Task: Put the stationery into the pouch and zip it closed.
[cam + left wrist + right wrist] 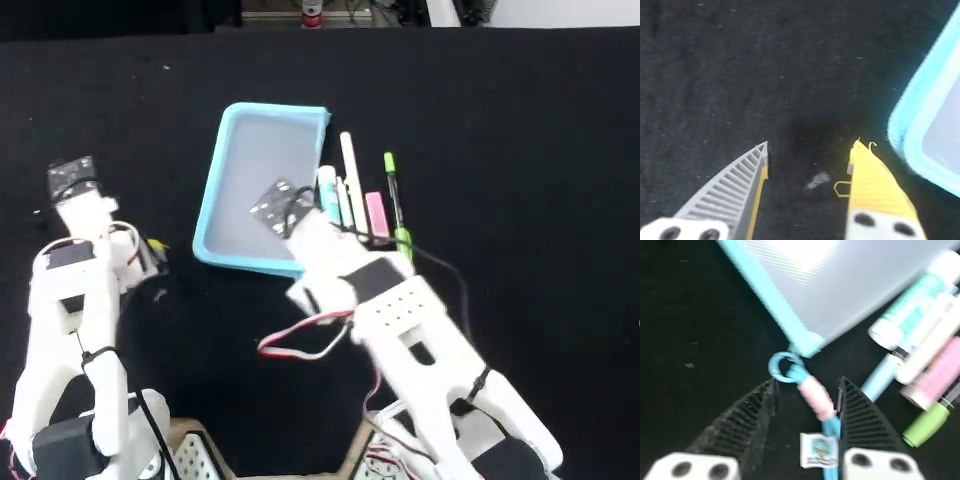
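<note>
From above, the pouch (262, 180) with its light blue border lies flat on the black table (520, 120). The stationery is not yet inside. A teal tube (327, 188), a cream stick (352, 178), a pink eraser (377, 213) and a green pen (394, 195) lie in a row just beside its right edge. The right arm (400, 305) reaches over the near right corner of the pouch, and the left arm (70, 290) stands at the left side, apart from the pouch. In the left wrist view, the left gripper (811, 144) has its jaws wide apart over bare table and grasps nothing, with the pouch border near one side. In the right wrist view, the right gripper (807, 381) is also released. Its jaws stand on either side of the zipper pull (812, 395), a ring with a pink bead on a blue cord, and do not press it. I cannot tell if the zip is open. The risk I see is this: the pull is thin and loose, so when the jaws close it may slip out, or only the cord may be caught. Nothing holds the pouch, so I think a tug on the pull would drag the whole pouch. The pouch would then push the round pens, and they could roll away.
</note>
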`<state>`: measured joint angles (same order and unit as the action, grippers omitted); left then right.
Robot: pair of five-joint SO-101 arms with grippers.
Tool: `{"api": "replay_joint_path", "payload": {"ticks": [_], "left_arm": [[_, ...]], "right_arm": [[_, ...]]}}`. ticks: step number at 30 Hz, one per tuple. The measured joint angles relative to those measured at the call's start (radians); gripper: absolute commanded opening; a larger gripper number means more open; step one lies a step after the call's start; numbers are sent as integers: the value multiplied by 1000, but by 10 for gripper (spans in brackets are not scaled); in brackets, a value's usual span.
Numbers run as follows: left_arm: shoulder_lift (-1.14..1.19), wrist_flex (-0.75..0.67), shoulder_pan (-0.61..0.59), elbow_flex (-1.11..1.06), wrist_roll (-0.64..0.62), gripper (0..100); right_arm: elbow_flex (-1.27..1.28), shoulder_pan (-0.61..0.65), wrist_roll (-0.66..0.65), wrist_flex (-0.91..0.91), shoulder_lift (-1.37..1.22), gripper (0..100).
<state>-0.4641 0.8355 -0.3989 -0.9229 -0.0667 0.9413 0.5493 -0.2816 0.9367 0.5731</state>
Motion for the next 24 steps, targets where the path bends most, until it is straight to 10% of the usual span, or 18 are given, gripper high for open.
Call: {"api": "replay_joint_path", "payload": {"ticks": [14,24], "left_arm": [[0,0,-38,0,12,253],[0,0,-37,0,12,253]], "right_arm": [[178,20,94,-304,-138,191],[41,14,-253,-176,-261,191]]}}
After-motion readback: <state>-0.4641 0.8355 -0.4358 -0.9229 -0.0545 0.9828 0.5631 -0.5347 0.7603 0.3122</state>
